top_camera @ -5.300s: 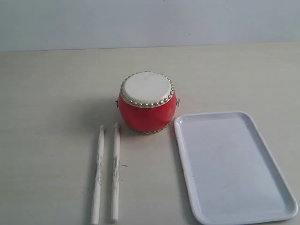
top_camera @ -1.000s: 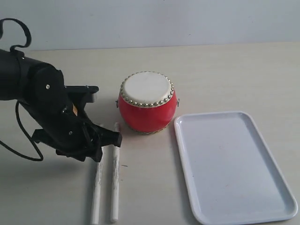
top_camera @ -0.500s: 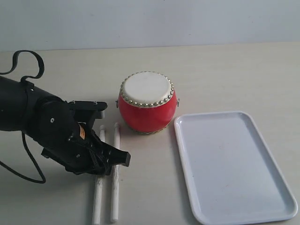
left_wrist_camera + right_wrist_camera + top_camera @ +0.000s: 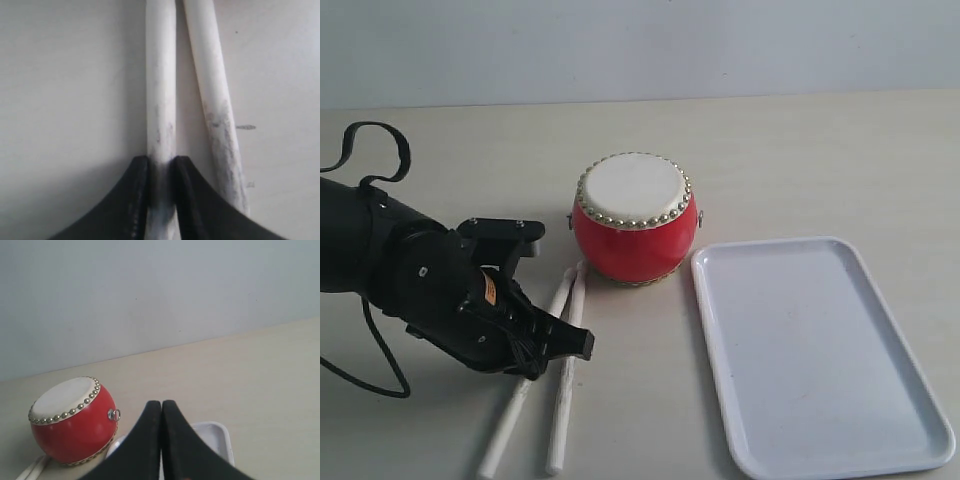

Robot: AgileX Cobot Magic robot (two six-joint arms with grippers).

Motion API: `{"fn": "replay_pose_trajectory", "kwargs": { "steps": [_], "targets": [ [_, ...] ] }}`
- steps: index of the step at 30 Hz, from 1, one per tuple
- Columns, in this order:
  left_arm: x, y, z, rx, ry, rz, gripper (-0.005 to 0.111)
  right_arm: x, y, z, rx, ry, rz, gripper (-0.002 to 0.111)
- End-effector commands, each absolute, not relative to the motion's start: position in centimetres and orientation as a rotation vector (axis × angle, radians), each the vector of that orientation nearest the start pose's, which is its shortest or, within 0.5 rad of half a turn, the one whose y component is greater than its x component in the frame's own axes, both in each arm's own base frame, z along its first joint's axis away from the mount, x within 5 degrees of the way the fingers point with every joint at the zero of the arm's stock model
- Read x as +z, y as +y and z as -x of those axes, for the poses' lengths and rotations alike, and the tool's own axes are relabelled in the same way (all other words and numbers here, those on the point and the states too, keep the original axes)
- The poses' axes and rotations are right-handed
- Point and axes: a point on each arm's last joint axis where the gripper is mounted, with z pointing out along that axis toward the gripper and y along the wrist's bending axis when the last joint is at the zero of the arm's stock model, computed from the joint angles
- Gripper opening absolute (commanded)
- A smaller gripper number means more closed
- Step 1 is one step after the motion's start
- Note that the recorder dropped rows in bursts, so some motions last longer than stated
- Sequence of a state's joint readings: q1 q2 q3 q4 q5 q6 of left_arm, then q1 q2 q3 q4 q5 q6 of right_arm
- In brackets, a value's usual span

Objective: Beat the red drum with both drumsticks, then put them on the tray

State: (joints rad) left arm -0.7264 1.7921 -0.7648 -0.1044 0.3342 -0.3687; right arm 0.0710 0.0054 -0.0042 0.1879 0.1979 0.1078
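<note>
Left gripper clamped on left drumstick (other drumstick lies free, just right); right gripper closed, empty.

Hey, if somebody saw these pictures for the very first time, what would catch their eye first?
The glossy red drum with its gold studs grabs the eye first, in the middle of the table. Left of it in the exterior view, the black left gripper pinches one drumstick, with the second drumstick lying alongside. The big white tray sits to the drum's right.
</note>
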Motion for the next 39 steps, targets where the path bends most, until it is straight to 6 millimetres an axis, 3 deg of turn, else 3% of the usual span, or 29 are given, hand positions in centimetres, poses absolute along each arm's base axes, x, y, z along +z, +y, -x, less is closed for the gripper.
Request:
{"fn": "replay_pose_trajectory", "kwargs": {
  "steps": [1, 8, 12, 19, 25, 28, 33, 36, 39],
  "targets": [
    [11.3, -19.6, -21.6, -0.273, 2.856, -0.422, 0.000, 19.6, 0.7, -5.6, 0.295, 1.675, -0.160, 0.000],
    [11.4, -19.2, -22.3, -0.255, 2.803, -0.469, 0.000, 19.7, 0.7, -5.6, 0.295, 1.666, -0.161, 0.000],
    [11.7, -18.3, -23.1, -0.235, 2.773, -0.469, 0.000, 19.8, 0.8, -5.6, 0.390, 1.653, -0.234, 0.000],
    [13.7, -16.8, -24.5, -0.237, 2.679, -0.440, 0.000, 19.8, 0.9, -5.6, 0.392, 1.646, -0.230, 0.000],
    [16.4, -16.5, -25.1, -0.280, 2.525, -0.465, 0.000, 20.0, 1.4, -5.5, 0.500, 1.642, -0.228, 0.000],
    [17.8, -16.5, -25.0, -0.299, 2.450, -0.485, 0.000, 21.4, 2.1, -5.1, 0.573, 1.612, -0.163, 0.000],
    [20.1, -16.3, -24.7, -0.337, 2.360, -0.475, 0.000, 25.5, 4.1, -3.6, 0.692, 1.475, 0.139, 0.000],
    [21.6, -16.1, -24.4, -0.350, 2.309, -0.479, 0.000, 27.6, 4.7, -4.2, 0.721, 1.489, 0.198, 0.000],
    [23.1, -15.8, -24.0, -0.363, 2.257, -0.478, 0.000, 28.7, 5.3, -5.9, 0.742, 1.597, 0.252, 0.000]
  ]
}}
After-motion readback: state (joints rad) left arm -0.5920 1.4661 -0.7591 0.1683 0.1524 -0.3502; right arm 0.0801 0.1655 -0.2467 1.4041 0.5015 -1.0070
